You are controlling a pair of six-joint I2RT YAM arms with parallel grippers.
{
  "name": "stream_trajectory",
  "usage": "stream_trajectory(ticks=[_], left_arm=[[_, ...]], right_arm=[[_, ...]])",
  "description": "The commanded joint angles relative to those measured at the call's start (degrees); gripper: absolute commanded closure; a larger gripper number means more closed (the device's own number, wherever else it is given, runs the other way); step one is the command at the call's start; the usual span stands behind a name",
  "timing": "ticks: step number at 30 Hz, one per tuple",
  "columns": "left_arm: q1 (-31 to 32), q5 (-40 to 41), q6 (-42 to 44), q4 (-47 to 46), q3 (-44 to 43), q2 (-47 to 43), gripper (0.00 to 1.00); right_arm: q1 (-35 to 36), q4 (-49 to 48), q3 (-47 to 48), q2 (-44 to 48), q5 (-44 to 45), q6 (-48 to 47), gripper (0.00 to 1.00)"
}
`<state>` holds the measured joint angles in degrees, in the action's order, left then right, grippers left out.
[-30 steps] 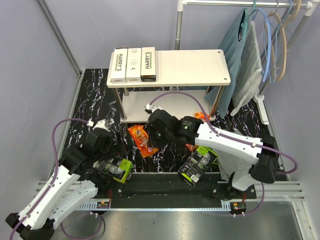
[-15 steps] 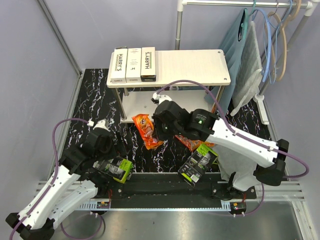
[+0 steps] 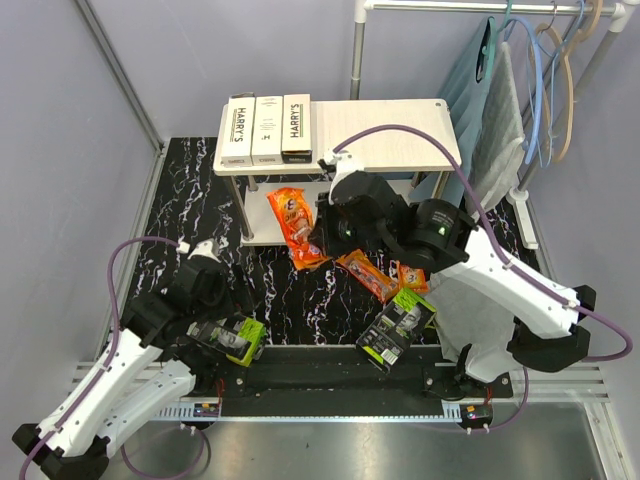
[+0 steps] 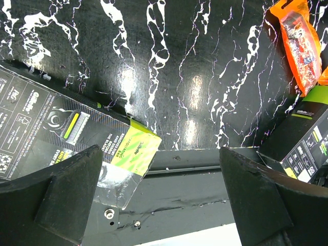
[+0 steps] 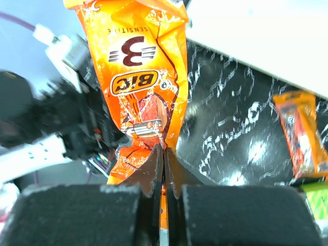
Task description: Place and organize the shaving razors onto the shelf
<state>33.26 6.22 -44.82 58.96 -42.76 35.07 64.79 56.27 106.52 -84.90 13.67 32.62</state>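
Right tool (image 5: 164,154) carrying an orange BIC razor pack (image 5: 143,77) at the shelf (image 3: 380,135); left tool (image 4: 159,195) waiting.

I have the right tool clamped shut on one end of the pack, so the pack stands clear of the table (image 3: 190,215), just in front of the shelf. Three HARRY'S boxes (image 3: 267,128) fill the top board's left end side by side, and I judge the bare stretch beside them suits this pack. The left tool, jaws wide, hovers over a black-and-lime pack (image 4: 66,133) and grips nothing.

Jaws pinch an orange BIC pack (image 5: 141,87) (label inverted).
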Motion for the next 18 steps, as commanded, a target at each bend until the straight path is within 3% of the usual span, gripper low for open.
stream_trajectory(ticks=[1,18], left_arm=[[-0.03,-1.03,0.87,-2.36,-0.04,0.00,0.01],[-0.12,-0.59,0.61,-1.74,-0.04,0.00,0.01]], right_arm=[[-1.07,1.73,7.81,-2.19,3.56,-2.91,0.96],[-14.07,12.19,38.22,-14.85,-2.16,-7.75,0.94]])
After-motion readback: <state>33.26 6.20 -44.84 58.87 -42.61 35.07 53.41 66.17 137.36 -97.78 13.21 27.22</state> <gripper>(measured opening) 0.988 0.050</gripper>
